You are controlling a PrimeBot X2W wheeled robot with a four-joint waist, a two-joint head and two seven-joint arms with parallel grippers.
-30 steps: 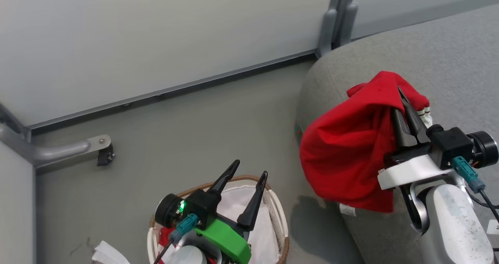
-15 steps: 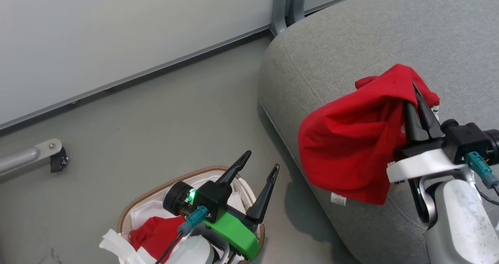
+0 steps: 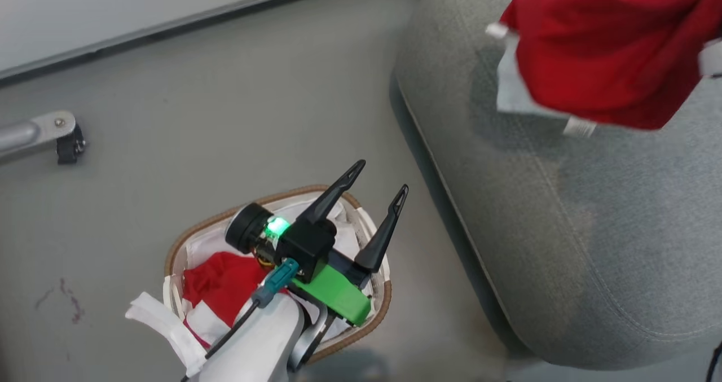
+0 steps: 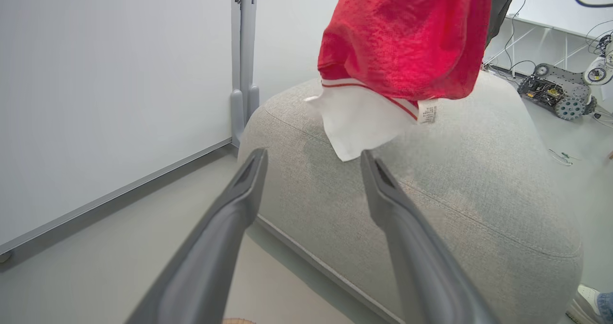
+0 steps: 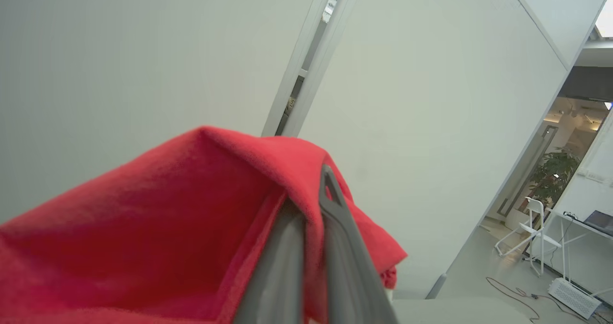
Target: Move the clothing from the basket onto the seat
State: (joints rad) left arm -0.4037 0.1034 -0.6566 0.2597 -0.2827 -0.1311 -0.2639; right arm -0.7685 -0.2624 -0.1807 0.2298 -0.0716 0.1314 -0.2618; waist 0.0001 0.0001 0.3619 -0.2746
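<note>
A red piece of clothing (image 3: 603, 43) with a white panel hangs above the grey seat (image 3: 592, 229). My right gripper (image 5: 310, 190) is shut on a fold of this clothing (image 5: 158, 228). In the left wrist view the same clothing (image 4: 407, 37) dangles over the seat (image 4: 455, 185), its white panel lowest. More red clothing (image 3: 223, 283) lies in the basket (image 3: 186, 241) on the floor left of the seat. My left gripper (image 3: 382, 178) hovers above the basket, open and holding nothing. Its fingers (image 4: 239, 204) point towards the seat's edge.
A metal foot (image 3: 39, 134) juts over the floor at the left. A white wall with a grey post (image 4: 243, 61) runs behind the seat. A small wheeled machine (image 4: 558, 87) and cables lie beyond the seat. A shoe (image 4: 586, 297) shows by the seat's near corner.
The right gripper has lifted the red clothing higher and further over the seat, leaving the head view. The camera has also shifted. The left gripper stays open over the basket.
</note>
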